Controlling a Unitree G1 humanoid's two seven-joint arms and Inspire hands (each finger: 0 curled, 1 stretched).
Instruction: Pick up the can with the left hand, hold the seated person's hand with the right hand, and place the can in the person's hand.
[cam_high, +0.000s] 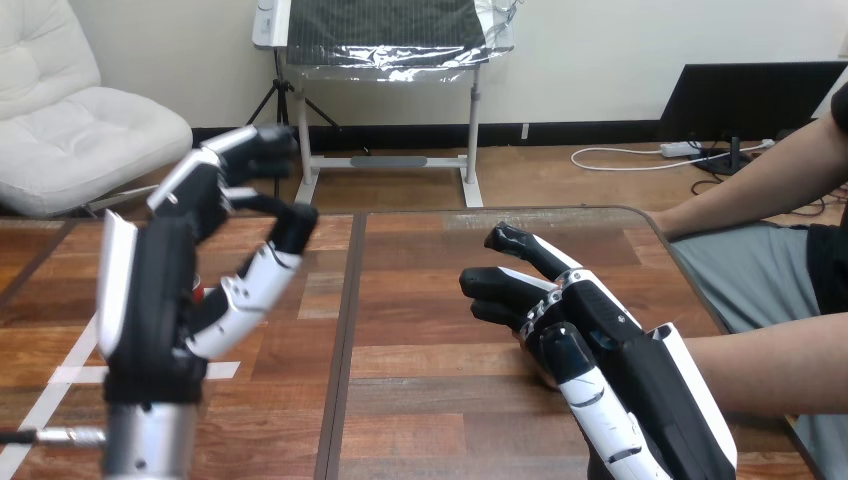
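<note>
**Both hands up at the counter, handover not yet made**

Nearest you, at the lower right, the robot's right hand (620, 340) lies back-up and high over the counter (430, 300). Its fingers (505, 240) reach out almost straight toward the view's left, loosely spread. The person's forearm (780, 370) comes in from the right edge and runs under this hand. The person's own hand is hidden beneath it, so you cannot tell whether the two touch, and no finger or thumb is seen wrapped round it. A second arm of the person (760, 180) rests along the counter's far right corner.

At the left, the robot's left hand (150, 290) is raised well above the counter with its back turned to you. A small red patch peeks out at its palm side. That is most likely the can (202, 291), but the hand covers nearly all of it. You cannot tell whether the hand grips it or whether it stands behind on the counter.

Judging progress: if the red patch is the can in hand, the pick-up is done. The right hand is in place over the person's arm, though a hold is not confirmed. What is left is to secure that hold, carry the can across the wide gap between the two hands, and set it in the person's palm.
</note>
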